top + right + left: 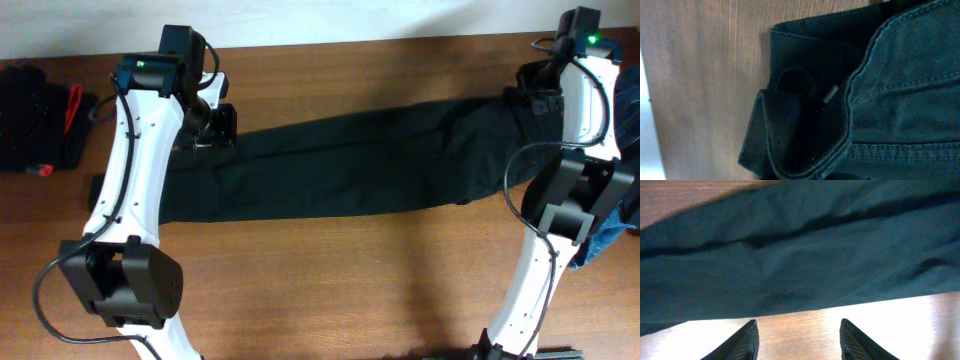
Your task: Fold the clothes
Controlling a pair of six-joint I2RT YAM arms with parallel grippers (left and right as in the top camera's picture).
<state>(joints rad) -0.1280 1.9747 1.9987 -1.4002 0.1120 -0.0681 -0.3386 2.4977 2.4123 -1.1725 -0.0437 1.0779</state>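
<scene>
Black jeans (340, 165) lie stretched across table (350, 290), waist at our right. Left gripper (797, 325) hovers over leg ends, jaws spread, empty. Right gripper (533, 95) jaws pressed together at waistband (805, 130); hold unclear. We judge first fold pending: pinch hems, carry toward waist.

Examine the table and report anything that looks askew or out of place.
The black jeans lie stretched flat, but at the waist end the waistband is curled over on itself rather than smooth. Blue denim sits bunched at the right edge of the table, away from the jeans being laid out.
</scene>
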